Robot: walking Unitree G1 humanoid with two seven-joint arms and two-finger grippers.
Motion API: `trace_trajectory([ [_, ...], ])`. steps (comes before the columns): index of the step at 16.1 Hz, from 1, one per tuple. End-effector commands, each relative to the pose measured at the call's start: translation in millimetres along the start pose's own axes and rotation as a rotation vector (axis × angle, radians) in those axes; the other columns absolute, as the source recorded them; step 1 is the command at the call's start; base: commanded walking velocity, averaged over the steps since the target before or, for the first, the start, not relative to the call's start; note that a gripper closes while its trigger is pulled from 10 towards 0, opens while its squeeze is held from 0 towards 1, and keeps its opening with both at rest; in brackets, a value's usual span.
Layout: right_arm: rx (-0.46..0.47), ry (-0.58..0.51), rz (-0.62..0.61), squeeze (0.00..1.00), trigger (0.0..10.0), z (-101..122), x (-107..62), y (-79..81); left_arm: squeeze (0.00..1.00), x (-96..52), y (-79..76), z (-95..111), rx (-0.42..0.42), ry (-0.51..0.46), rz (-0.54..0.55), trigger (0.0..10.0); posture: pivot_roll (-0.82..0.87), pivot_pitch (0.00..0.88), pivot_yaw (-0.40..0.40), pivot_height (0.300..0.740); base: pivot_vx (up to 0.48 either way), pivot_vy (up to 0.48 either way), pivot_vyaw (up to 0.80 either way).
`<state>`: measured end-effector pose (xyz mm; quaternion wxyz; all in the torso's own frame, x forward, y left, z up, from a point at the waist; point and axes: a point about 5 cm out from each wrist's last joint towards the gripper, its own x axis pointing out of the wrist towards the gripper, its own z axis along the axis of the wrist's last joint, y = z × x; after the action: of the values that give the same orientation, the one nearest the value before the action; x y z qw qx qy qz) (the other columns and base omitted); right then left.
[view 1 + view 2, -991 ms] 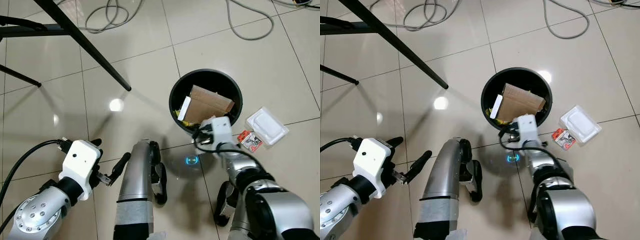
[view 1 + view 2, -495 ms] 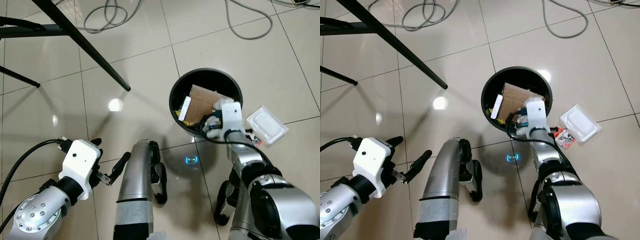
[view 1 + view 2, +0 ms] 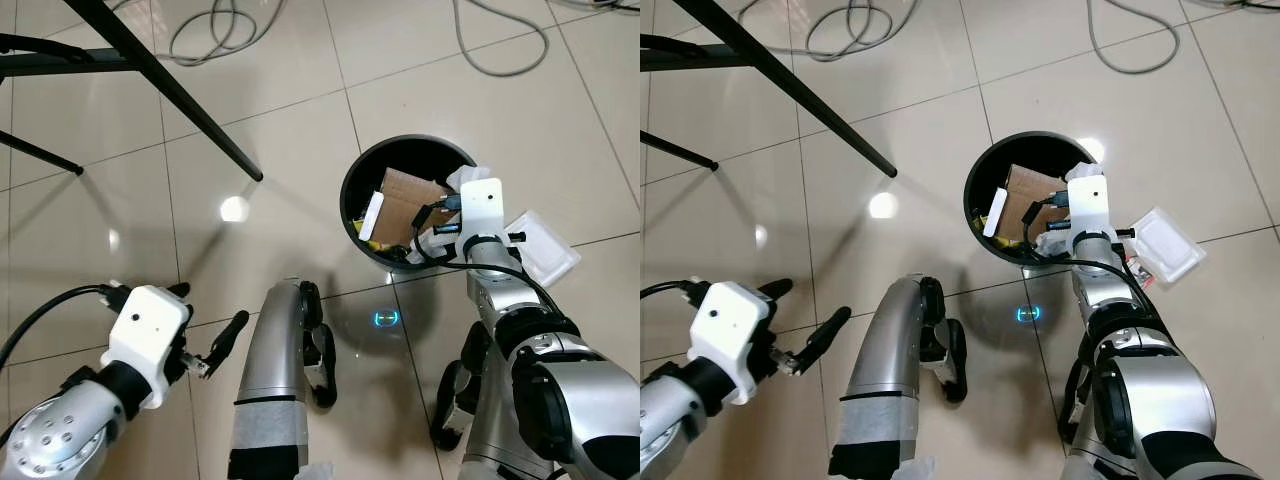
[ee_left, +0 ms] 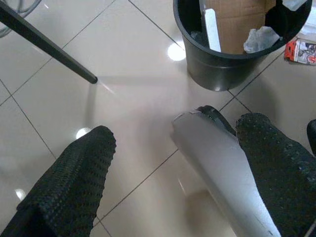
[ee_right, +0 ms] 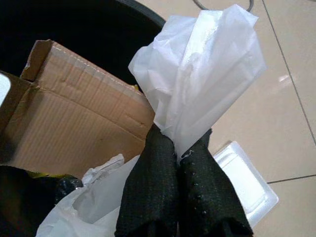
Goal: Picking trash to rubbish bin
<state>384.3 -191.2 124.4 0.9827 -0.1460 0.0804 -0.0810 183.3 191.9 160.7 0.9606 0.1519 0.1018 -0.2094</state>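
From the head views, the right gripper [image 3: 462, 182] reaches over the right-hand rim of the black rubbish bin [image 3: 372, 255], presumably so its load can drop inside; the bin already holds a cardboard piece [image 3: 410, 200]. A white plastic tray [image 3: 543, 246] lies on the tiled floor [image 3: 280, 150] just beside the bin, partly hidden by the arm. The left gripper [image 3: 805, 320] hangs idle low over the floor. In the left wrist view its jaws stand wide apart, holding nothing. In the right wrist view the jaws are pinched together on a crumpled white plastic wrapper [image 5: 202, 84], held above the bin's edge; whether it hangs wholly over the opening is hard to judge.
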Motion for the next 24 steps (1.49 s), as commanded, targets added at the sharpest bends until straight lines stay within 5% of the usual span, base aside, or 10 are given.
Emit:
trace_trajectory([
  [1, 0.005, 0.041, 0.025, 0.0, 10.0, -12.5, -4.7, 11.4, 0.0, -7.4, -0.1, -6.2, -0.01, 0.046, -0.005, 10.0, 0.4, 0.608, 0.257, 0.569, 0.0, 0.0, 0.0],
  [2, 0.003, 0.032, 0.04, 0.17, 10.0, -11.4, -5.6, 17.4, 0.0, -9.0, -1.3, -6.9, -0.01, 0.051, -0.009, 10.0, 0.4, 0.612, 0.259, 0.569, 0.0, 0.0, 0.0],
  [3, 0.003, 0.03, 0.048, 0.78, 10.0, -10.6, -5.9, 20.8, 0.0, -9.4, -1.7, -7.2, -0.01, 0.053, -0.01, 10.0, 0.4, 0.613, 0.259, 0.569, 0.0, 0.0, 0.0],
  [4, -0.004, 0.022, 0.05, 1.0, 10.0, -8.2, -5.8, 23.4, 0.0, -10.1, -1.8, -7.2, -0.011, 0.054, -0.008, 10.0, 0.4, 0.611, 0.257, 0.569, 0.0, 0.0, 0.0],
  [5, -0.006, 0.017, 0.05, 0.93, 10.0, -6.9, -5.6, 24.3, 0.0, -10.4, -1.7, -7.2, -0.012, 0.055, -0.007, 10.0, 0.4, 0.611, 0.257, 0.569, 0.0, 0.0, 0.0],
  [8, -0.003, 0.014, 0.045, 0.5, 10.0, -5.0, -4.7, 22.9, 0.0, -10.7, -1.3, -7.1, -0.013, 0.057, -0.006, 10.0, 0.4, 0.61, 0.253, 0.569, 0.0, 0.0, 0.0],
  [11, 0.001, 0.007, 0.035, 0.52, 10.0, -3.9, -4.0, 19.8, 0.0, -12.1, -1.3, -7.7, -0.014, 0.062, -0.002, 10.0, 0.4, 0.611, 0.253, 0.569, 0.0, 0.0, 0.0],
  [12, 0.004, 0.006, 0.031, 0.79, 10.0, -4.1, -4.0, 19.0, 0.0, -12.9, -1.5, -7.8, -0.013, 0.064, -0.002, 10.0, 0.41, 0.613, 0.256, 0.569, 0.0, 0.0, 0.0],
  [15, 0.005, 0.001, 0.002, 1.0, 10.0, -5.9, -4.5, 16.0, 0.0, -15.0, -1.1, -8.3, -0.011, 0.072, 0.0, 10.0, 0.41, 0.62, 0.264, 0.569, 0.0, 0.0, 0.0],
  [24, -0.005, -0.021, -0.025, 1.0, 10.0, -5.7, -3.7, 6.0, 0.0, -3.8, -3.4, -8.8, -0.024, 0.047, -0.004, 10.0, 0.37, 0.579, 0.237, 0.569, 0.0, 0.0, 0.0],
])
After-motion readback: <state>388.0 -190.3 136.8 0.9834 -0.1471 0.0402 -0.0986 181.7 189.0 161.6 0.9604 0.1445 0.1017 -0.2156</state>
